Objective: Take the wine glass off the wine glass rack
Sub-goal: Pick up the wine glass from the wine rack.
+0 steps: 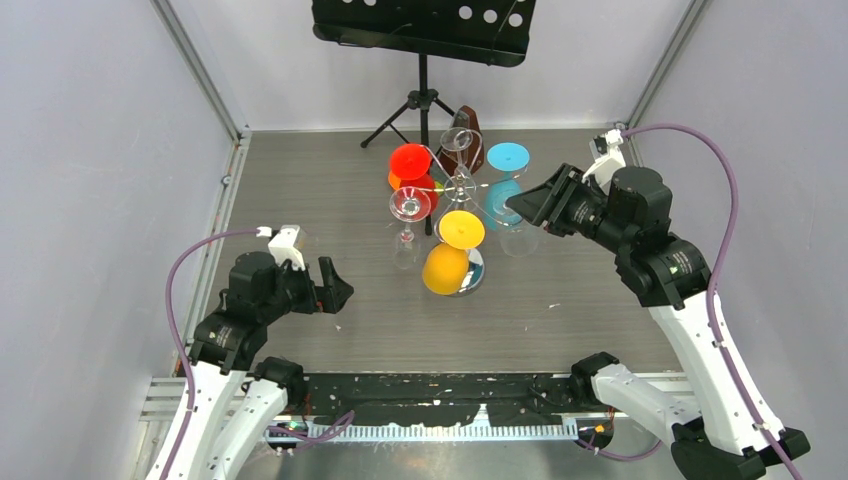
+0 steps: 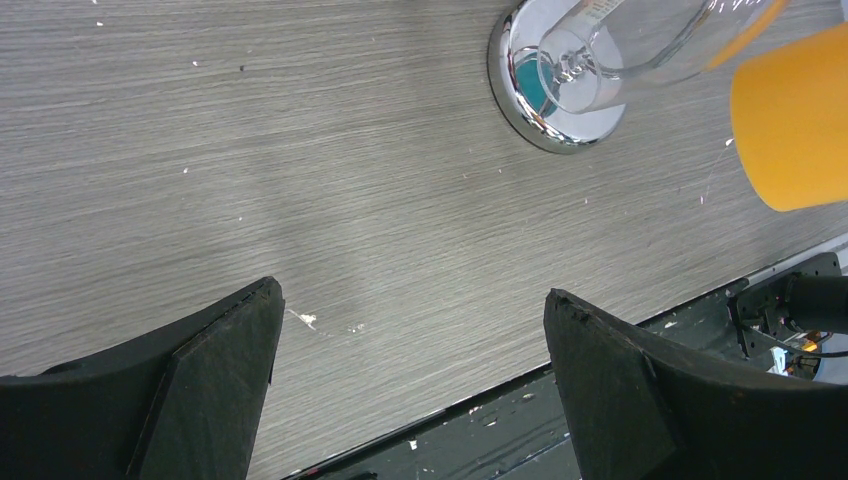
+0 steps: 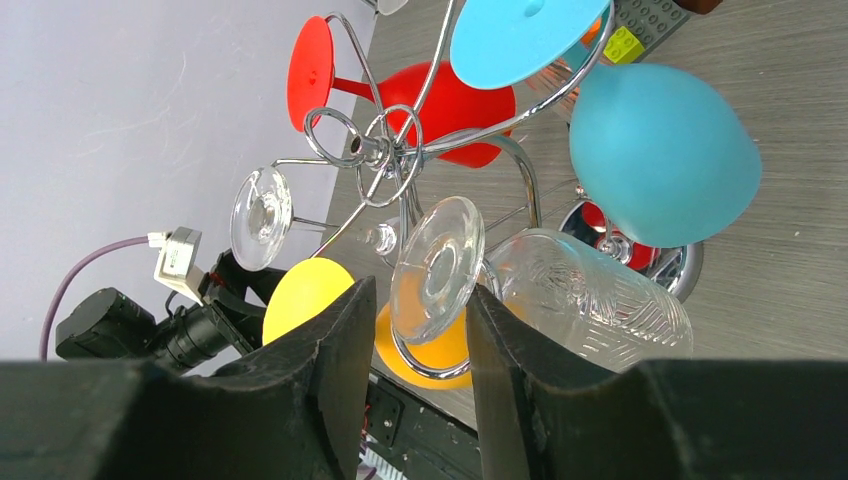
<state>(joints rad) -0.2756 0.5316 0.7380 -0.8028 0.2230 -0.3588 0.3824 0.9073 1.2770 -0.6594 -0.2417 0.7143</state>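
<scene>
From above, the rack (image 1: 460, 187) stands mid-table (image 1: 300, 200), hung with a red glass (image 1: 410, 162), a blue glass (image 1: 505, 195) and a yellow glass (image 1: 447, 268), bowls down. The right gripper (image 1: 525, 205) reaches in beside the blue one, where the clear wine glass (image 1: 518, 238) hangs. The left gripper (image 1: 335, 285) hovers well apart.

The left wrist view shows only that claw spread wide over bare table, with the rack's mirror base at the top edge.

Only the right wrist view shows the right fingers (image 3: 335, 360) narrowed either side of the wine glass's foot, which sits in its wire arm. I cannot tell if they pinch it.
</scene>
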